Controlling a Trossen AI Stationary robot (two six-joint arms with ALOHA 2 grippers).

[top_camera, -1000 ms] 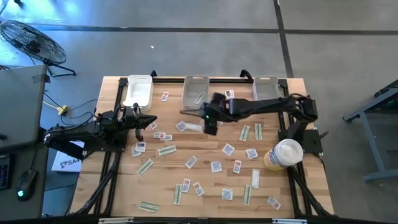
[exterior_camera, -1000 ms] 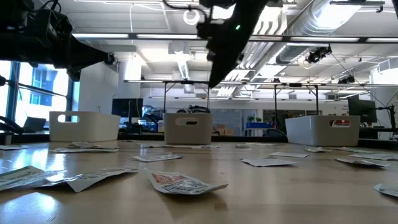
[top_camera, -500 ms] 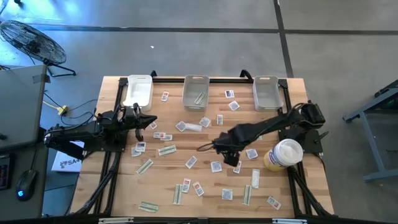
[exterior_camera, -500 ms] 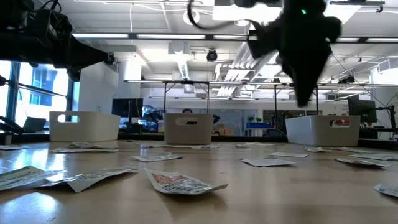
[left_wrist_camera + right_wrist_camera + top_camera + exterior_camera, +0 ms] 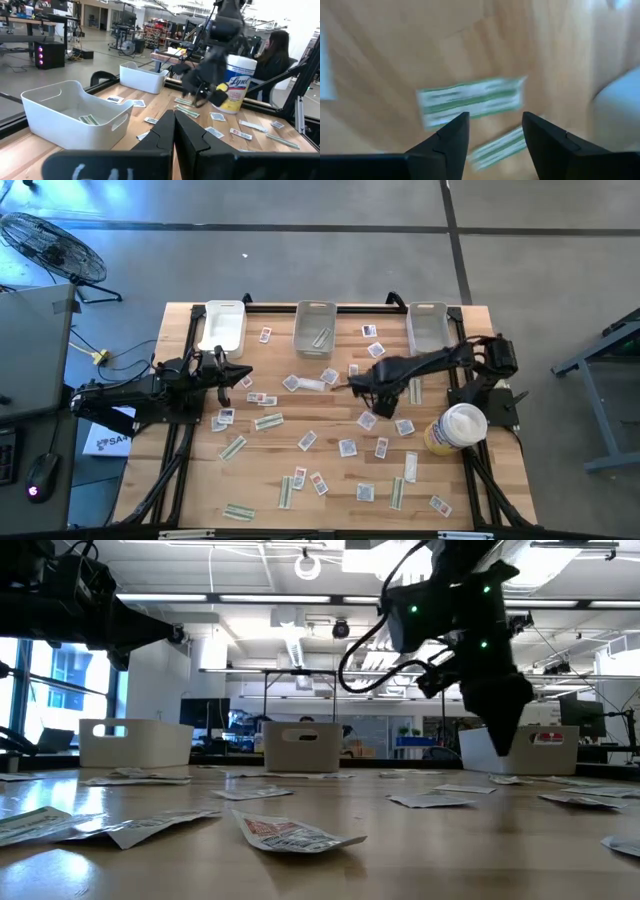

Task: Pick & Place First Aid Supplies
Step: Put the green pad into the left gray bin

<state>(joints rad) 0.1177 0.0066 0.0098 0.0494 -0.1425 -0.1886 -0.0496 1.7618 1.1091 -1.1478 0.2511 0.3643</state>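
The first aid supplies (image 5: 268, 421) lie flat and scattered over the wooden table: white squarish packets and pale green strips. My right gripper (image 5: 362, 387) hangs over the table's middle right, tipped steeply down and clear of the table (image 5: 505, 740). It is open (image 5: 495, 117), with nothing between its fingers. A green strip (image 5: 470, 100) lies on the wood below it, and a second strip (image 5: 497, 147) lies beside that. My left gripper (image 5: 238, 376) waits at the left edge, level and shut (image 5: 174, 135).
Three bins stand along the far edge: left (image 5: 222, 327), middle (image 5: 315, 328) with green strips inside, and right (image 5: 428, 328). A white-and-yellow tub (image 5: 458, 428) stands near the right arm's base. A person sits beyond the table (image 5: 272, 55).
My right gripper has swung from near the middle bin toward the table's right and near side. It then came back a little toward the far edge. It has sunk toward the table and tipped from slanting to pointing steeply down. The packets have not moved.
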